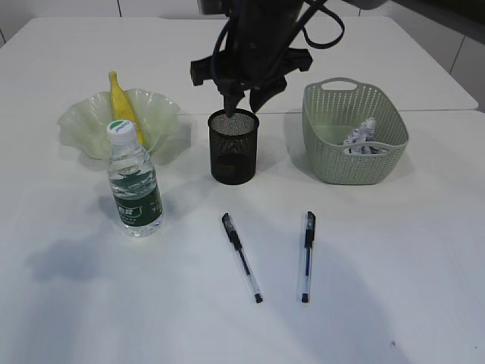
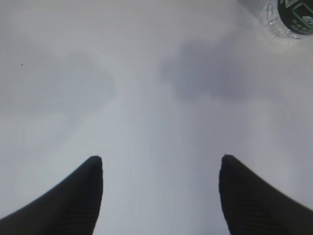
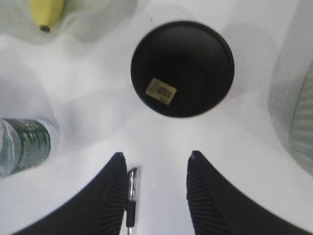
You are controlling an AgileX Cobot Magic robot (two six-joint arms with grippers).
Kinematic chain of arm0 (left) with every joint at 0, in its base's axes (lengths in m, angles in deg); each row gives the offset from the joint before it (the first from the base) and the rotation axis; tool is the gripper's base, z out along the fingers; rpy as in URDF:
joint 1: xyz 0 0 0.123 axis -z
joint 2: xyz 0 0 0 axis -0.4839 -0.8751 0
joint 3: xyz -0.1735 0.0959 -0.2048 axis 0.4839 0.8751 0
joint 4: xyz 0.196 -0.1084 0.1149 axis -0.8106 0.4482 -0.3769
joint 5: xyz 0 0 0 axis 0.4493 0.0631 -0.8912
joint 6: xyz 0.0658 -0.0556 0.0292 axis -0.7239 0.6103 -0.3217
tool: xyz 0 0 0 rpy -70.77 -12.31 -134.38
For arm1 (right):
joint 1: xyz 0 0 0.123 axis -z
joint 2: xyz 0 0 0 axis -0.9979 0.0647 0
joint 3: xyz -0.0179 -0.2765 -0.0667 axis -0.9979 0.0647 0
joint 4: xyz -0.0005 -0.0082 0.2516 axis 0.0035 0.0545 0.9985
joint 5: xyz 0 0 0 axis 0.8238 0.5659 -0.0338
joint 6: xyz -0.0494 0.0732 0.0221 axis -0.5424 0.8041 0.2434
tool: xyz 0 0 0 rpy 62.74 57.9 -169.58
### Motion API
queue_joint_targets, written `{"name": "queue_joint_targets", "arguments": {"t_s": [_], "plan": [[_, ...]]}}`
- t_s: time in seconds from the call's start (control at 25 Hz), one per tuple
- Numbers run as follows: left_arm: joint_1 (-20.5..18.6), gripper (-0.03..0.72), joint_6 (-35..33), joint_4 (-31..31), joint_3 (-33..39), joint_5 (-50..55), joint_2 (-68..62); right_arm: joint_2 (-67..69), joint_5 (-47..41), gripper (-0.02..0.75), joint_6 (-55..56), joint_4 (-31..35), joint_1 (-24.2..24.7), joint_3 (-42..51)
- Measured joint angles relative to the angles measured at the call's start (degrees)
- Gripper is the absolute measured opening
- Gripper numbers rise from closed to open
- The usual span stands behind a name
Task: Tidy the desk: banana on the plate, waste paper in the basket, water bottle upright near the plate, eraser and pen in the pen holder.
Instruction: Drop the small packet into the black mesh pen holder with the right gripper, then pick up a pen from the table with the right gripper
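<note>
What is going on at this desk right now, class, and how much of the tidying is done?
The right gripper hangs open and empty above the pen holder, where the eraser already lies. The banana is on the plate, the waste paper is in the basket, and the water bottle stands upright beside the plate. Two pens lie on the desk. The left gripper is open over bare desk.

Exterior view is aimed down at a slant from the front, part of the desk (image 1: 394,303) covered. Right wrist view is pointed down at a slant, close over the pen holder (image 3: 182,68), seen at frame centre in the exterior view. Left wrist view is held low over bare tabletop. The water bottle (image 2: 289,17) is shared by all three: upper right there, lower left in the right wrist view.
</note>
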Motion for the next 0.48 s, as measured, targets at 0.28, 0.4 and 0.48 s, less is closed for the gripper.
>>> {"name": "queue_joint_targets", "arguments": {"t_s": [0.28, 0.4, 0.48], "plan": [[0.00, 0.520, 0.00, 0.39, 0.00, 0.39, 0.00, -8.19, 0.00, 0.305, -1.15, -0.35, 0.00, 20.66], [0.00, 0.520, 0.00, 0.39, 0.00, 0.39, 0.00, -11.57, 0.00, 0.305, -1.19, -1.71, 0.00, 27.40], [0.00, 0.520, 0.00, 0.48, 0.00, 0.50, 0.00, -12.85, 0.13, 0.305, -1.19, -2.62, 0.00, 30.67]]}}
